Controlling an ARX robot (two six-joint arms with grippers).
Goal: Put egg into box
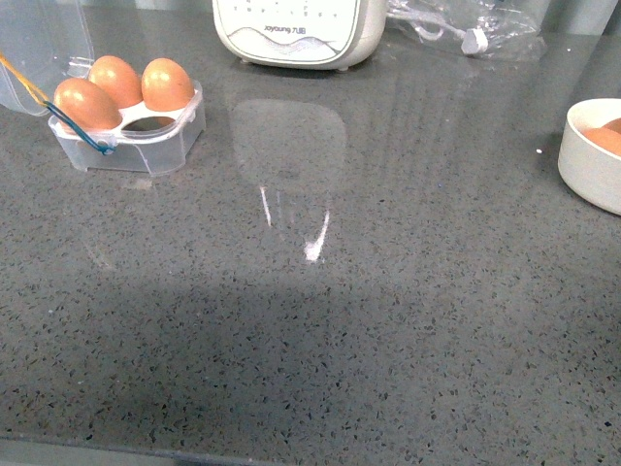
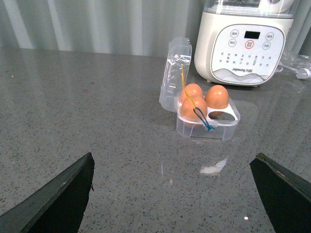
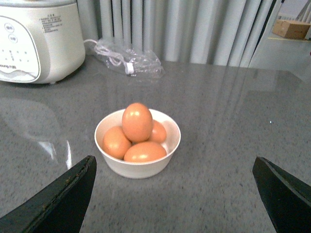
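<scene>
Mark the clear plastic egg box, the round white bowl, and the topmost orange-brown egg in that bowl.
clear plastic egg box (image 2: 210, 131), left wrist view, front wall.
round white bowl (image 3: 138, 170), right wrist view, near outer wall.
topmost orange-brown egg (image 3: 137, 122), right wrist view, middle of shell.

Worktop (image 1: 388, 340): dark grey, fine black-white speckle.
Box (image 2: 206, 130), ahead of left jaws: clear; cord (image 2: 199, 116) yellow then blue; boxed eggs (image 2: 217, 97) orange-brown.
Bowl (image 3: 138, 170), ahead of right jaws: white; bowl eggs (image 3: 137, 121) orange-brown.
Appliance (image 2: 243, 48): cream-white, red ring button.
Curtain (image 3: 194, 29): pale grey, vertical folds.
Left jaws, right jaws: black.
</scene>
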